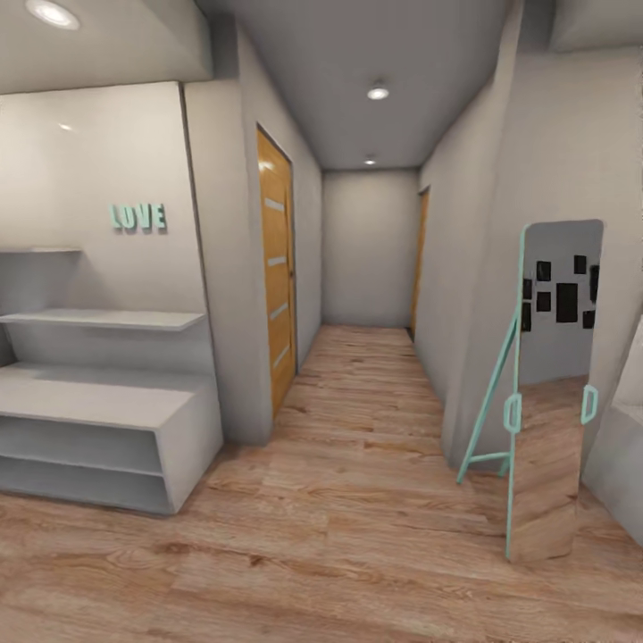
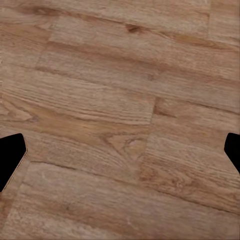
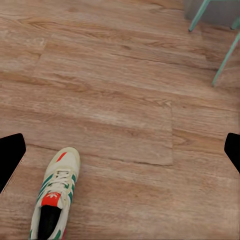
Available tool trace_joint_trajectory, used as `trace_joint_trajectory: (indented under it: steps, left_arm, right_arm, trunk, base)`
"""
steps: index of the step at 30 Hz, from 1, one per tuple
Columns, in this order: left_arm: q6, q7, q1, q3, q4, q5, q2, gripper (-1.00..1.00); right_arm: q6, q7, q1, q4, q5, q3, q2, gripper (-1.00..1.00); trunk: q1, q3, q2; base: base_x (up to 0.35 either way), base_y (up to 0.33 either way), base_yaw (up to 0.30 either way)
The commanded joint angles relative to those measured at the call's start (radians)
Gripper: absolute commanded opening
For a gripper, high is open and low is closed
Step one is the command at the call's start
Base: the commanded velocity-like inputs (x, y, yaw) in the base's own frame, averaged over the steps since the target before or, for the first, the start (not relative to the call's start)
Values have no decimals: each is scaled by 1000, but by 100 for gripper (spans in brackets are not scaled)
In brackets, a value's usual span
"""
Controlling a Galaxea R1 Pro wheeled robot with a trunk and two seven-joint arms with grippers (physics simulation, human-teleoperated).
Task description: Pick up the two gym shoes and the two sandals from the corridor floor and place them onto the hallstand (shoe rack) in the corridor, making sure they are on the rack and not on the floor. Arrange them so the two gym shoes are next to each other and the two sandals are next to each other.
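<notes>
The right gripper [image 3: 120, 155] is hanging with fingers spread wide over the corridor floor [image 3: 125, 100], one gym shoe [image 3: 54, 197] lying just beside it, the mint mirror stand's legs [image 3: 212, 35] farther off. The left gripper [image 2: 120, 155], equally spread, is facing bare planks. Descending off-centre risks nudging the shoe away; the hallstand [image 1: 98, 406] is waiting unloaded.

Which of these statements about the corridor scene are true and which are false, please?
1. The hallstand has shoes on its shelves. False: its shelves are bare.
2. A gym shoe lies on the corridor floor under the right tool. True.
3. The left tool is shut on a sandal. False: it is open above bare planks.
4. A mint-framed mirror leans at the corridor's right. True.
5. The LOVE letters are red. False: mint green.
</notes>
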Motion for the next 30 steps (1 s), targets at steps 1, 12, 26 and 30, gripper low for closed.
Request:
trace_joint_trajectory:
  steps: [1, 12, 26, 30]
  left_arm:
    - [-3, 0, -1, -2, 1, 8, 0, 100]
    - [-3, 0, -1, -2, 1, 8, 0, 100]
    - [-3, 0, -1, -2, 1, 8, 0, 100]
    - [-3, 0, -1, -2, 1, 8, 0, 100]
  right_arm:
    - [-3, -2, -1, 0, 0, 1, 0, 100]
    - [-3, -4, -1, 0, 0, 1, 0, 100]
    - [-3, -5, -1, 1, 0, 1, 0, 100]
    - [-3, -5, -1, 1, 0, 1, 0, 100]
  trunk:
    - [0, -1, -1]
    - [0, -1, -1]
    - [0, -1, -1]
    - [0, -1, -1]
  base:
    - [0, 279, -69]
    - [0, 157, -12]
    - [0, 103, -38]
    - [0, 218, -229]
